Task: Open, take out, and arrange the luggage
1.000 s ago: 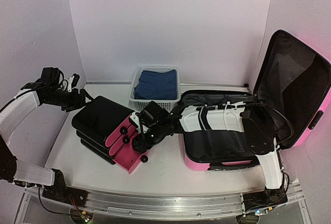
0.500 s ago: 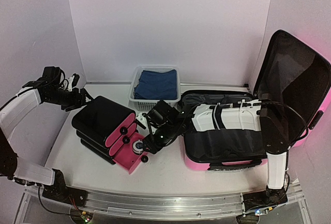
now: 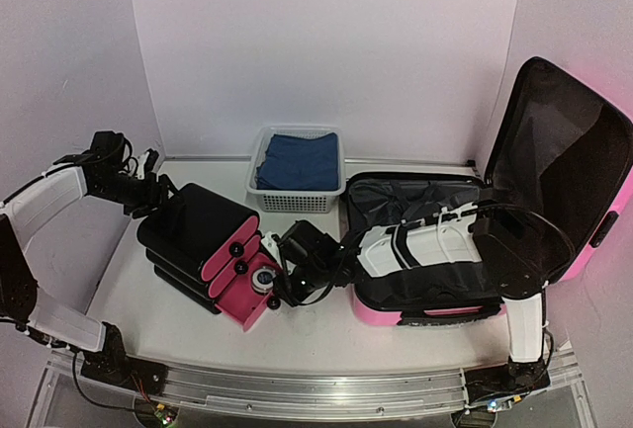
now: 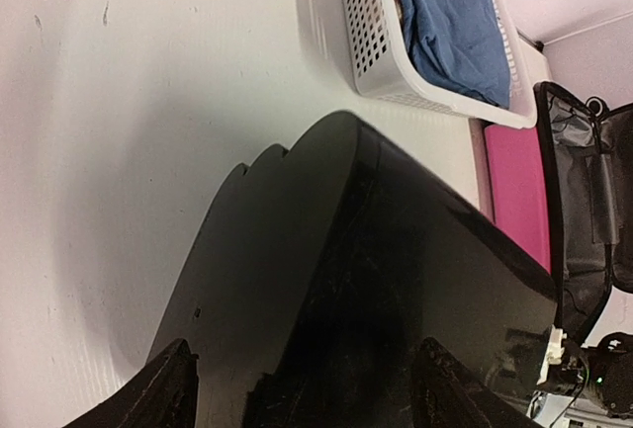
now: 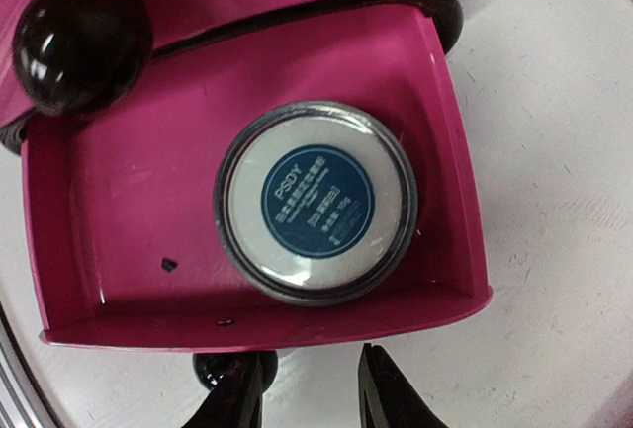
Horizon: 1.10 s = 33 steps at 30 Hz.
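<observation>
The right arm (image 3: 425, 235) is stretching low, its gripper (image 5: 315, 384) a little open and empty, a round white tin (image 5: 315, 199) just ahead.

Right hand (image 5: 309, 395) drawn back off the pink drawer (image 5: 99, 240), jaws narrower — round tin (image 5: 315, 201) left inside
</observation>
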Each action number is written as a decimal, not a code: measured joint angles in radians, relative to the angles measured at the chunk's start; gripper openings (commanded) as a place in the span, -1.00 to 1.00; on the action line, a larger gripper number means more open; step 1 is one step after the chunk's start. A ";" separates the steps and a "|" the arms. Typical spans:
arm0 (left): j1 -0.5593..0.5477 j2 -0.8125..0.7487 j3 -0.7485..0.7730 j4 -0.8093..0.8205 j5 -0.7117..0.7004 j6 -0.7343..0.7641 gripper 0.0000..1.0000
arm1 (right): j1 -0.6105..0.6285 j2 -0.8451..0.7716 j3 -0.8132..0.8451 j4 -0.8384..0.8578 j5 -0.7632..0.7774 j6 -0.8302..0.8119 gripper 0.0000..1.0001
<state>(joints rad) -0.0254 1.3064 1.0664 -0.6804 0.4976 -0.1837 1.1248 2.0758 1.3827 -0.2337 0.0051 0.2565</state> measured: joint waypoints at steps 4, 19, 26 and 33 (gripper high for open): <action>0.000 0.000 -0.028 0.004 0.023 -0.005 0.45 | 0.000 0.031 -0.005 0.117 0.026 0.056 -0.26; 0.007 -0.029 -0.067 0.041 0.039 -0.008 0.43 | -0.004 0.221 0.118 0.384 0.140 0.202 0.16; 0.010 -0.038 -0.073 0.047 0.024 -0.008 0.42 | -0.010 0.229 0.121 0.407 0.164 0.220 0.40; 0.012 -0.047 -0.072 0.042 0.013 -0.007 0.45 | -0.008 0.209 0.092 0.411 0.219 0.206 0.84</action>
<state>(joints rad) -0.0135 1.2591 0.9939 -0.6388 0.5110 -0.1909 1.1172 2.2848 1.4750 0.1772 0.2237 0.4622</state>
